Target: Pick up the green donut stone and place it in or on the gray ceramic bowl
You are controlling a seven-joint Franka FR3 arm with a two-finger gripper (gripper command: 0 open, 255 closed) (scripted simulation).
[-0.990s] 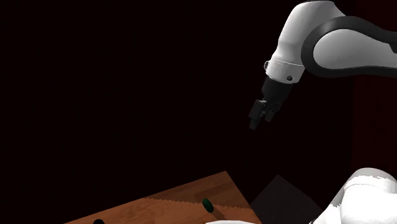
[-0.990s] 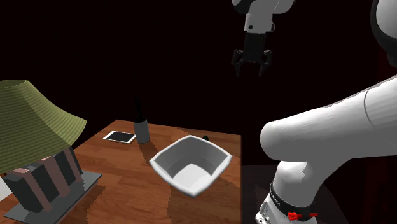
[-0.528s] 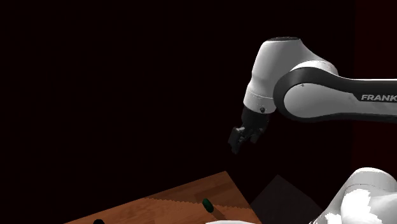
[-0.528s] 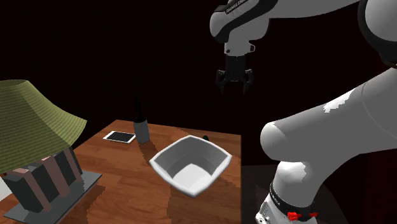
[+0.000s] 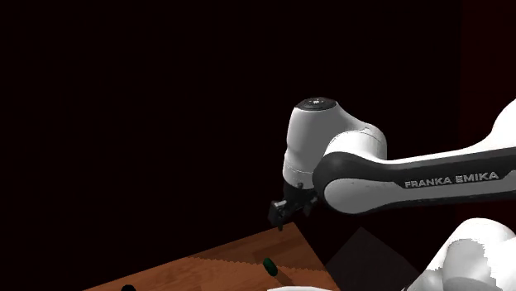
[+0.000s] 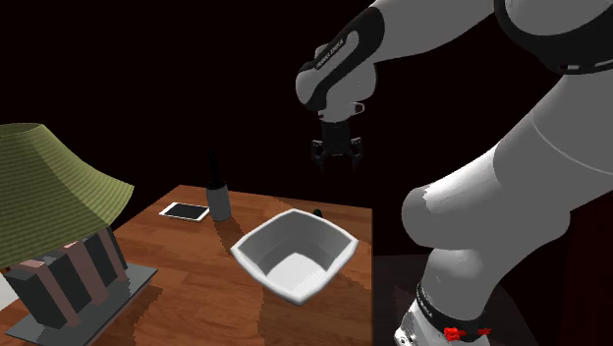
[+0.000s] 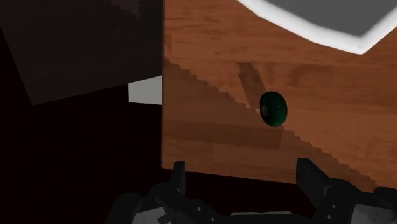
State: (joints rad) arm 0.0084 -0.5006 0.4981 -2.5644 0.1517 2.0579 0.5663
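Note:
The green donut stone [image 7: 273,108] is a small dark-green ring lying on the wooden table [image 7: 210,133], between the table's edge and the bowl. It shows as a dark speck [image 6: 316,211] just behind the bowl in the second exterior view and near the table corner [image 5: 269,265] in the shoulder view. The bowl [image 6: 257,239] is white-grey with squarish walls; part of its rim [image 7: 318,27] shows beyond the stone. My gripper [image 6: 337,163] hangs in the air above the stone, open with nothing between its fingers [image 7: 179,175]. It is also visible over the table corner [image 5: 283,215].
A dark bottle [image 6: 217,197] and a flat phone-like slab [image 6: 185,210] sit at the table's far side. A green lampshade [image 6: 44,182] and a rack of upright books [image 6: 64,285] stand at the second exterior view's left. Around the table is a black area.
The arm has swung down and toward the shoulder view's left, bringing the gripper much lower, closer above the table corner and the stone. The stone and bowl have not moved.

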